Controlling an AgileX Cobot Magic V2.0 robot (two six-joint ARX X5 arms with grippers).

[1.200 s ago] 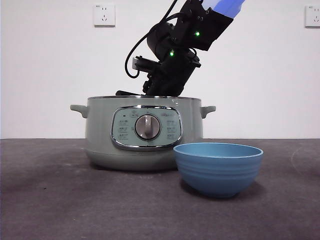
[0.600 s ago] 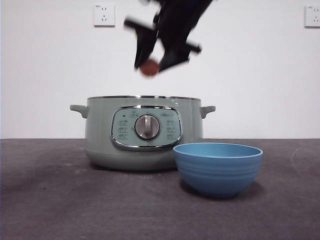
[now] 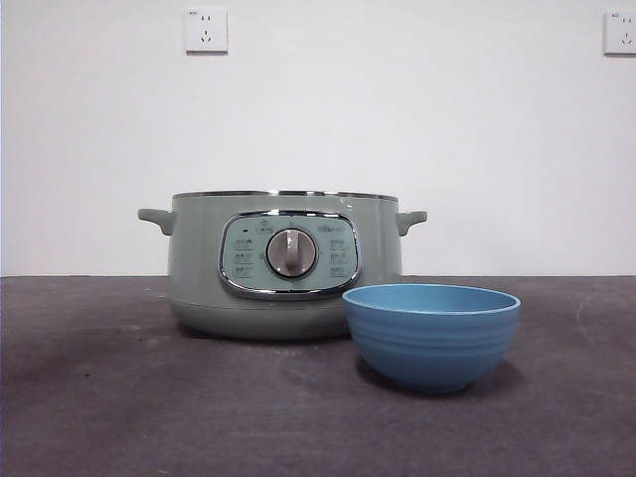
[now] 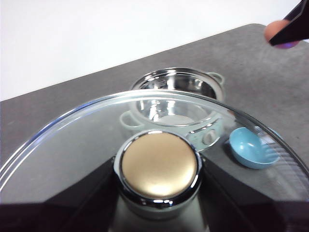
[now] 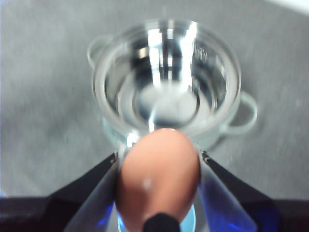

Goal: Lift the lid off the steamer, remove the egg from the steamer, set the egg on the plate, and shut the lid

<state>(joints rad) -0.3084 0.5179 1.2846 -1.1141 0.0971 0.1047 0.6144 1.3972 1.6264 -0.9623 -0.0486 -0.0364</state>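
The lid [image 4: 159, 145] is held clear of the steamer [image 3: 283, 263] by the left gripper [image 4: 159, 193], clamped at the knob. The egg [image 5: 158, 176] is clasped between the right gripper [image 5: 158, 193] jaws, lower centre of the right wrist view, above the open pot. Two steps are judged done — placing in the plate [image 3: 431, 333], lower right of the front view, and closing remain.

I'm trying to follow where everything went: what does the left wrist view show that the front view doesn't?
Only the left wrist view shows the lid, held up by its knob in the left gripper, the steamer's shiny open inside, and the right gripper's tip carrying the egg. Only the front view shows the wall sockets. Both show the steamer and the blue plate on the dark table.
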